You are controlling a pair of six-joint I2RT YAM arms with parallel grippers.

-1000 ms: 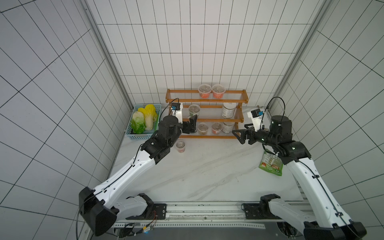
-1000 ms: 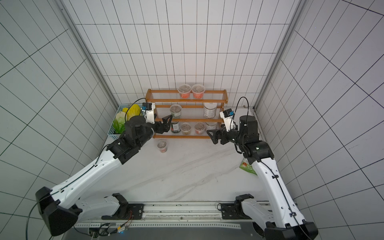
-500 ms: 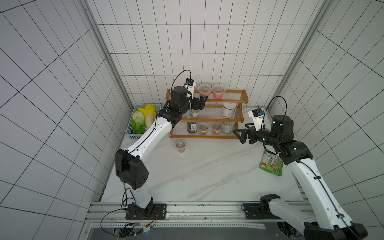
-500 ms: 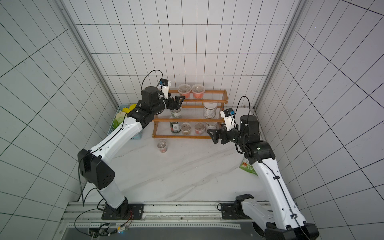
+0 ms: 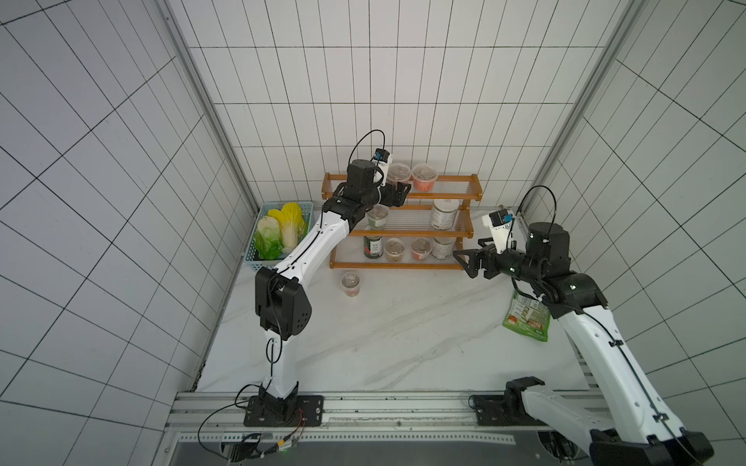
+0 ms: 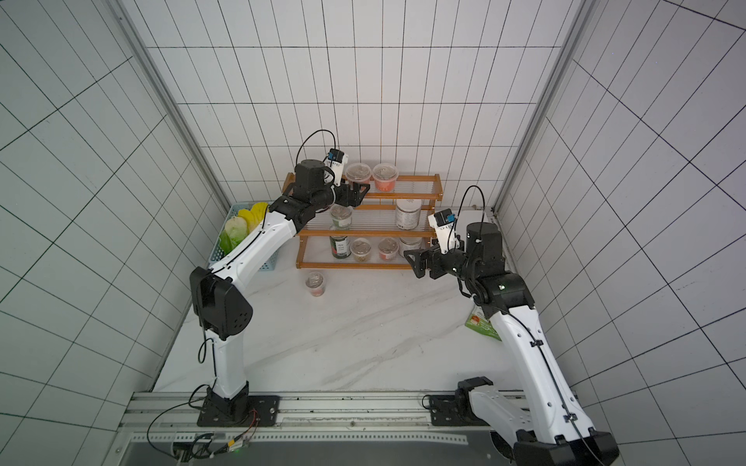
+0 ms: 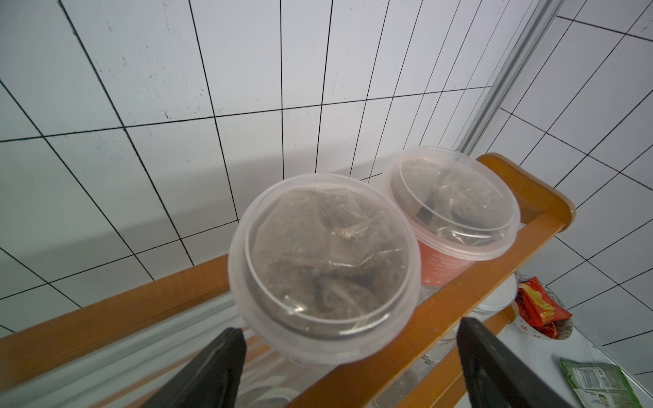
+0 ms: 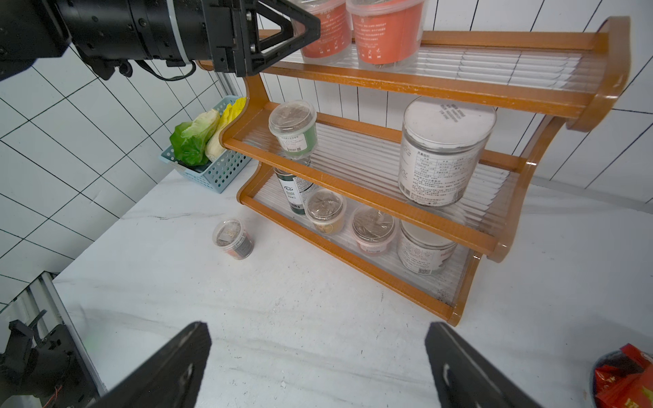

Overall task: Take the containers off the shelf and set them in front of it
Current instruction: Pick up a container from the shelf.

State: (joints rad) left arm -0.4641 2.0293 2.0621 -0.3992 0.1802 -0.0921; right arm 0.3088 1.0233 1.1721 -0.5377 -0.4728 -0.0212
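Starting near, one cup [image 5: 350,283] stands on the table [image 5: 403,331] before the shelf [image 5: 395,265], my right gripper [image 5: 463,264] has stayed beside it, jaws spread and empty, while my left gripper [image 5: 403,189] has moved forward to the top tier, jaws wide astride a tub [image 7: 323,268].

No wording can be made out. Fine print is seen on the lid and side of the large jar [image 8: 441,152] on the middle tier of the shelf [image 8: 424,88]. White print is seen on the orange cups [image 8: 385,31] on its top tier and a pale label on the dark can [image 8: 293,190] on its bottom tier. All of it is too small to be read.
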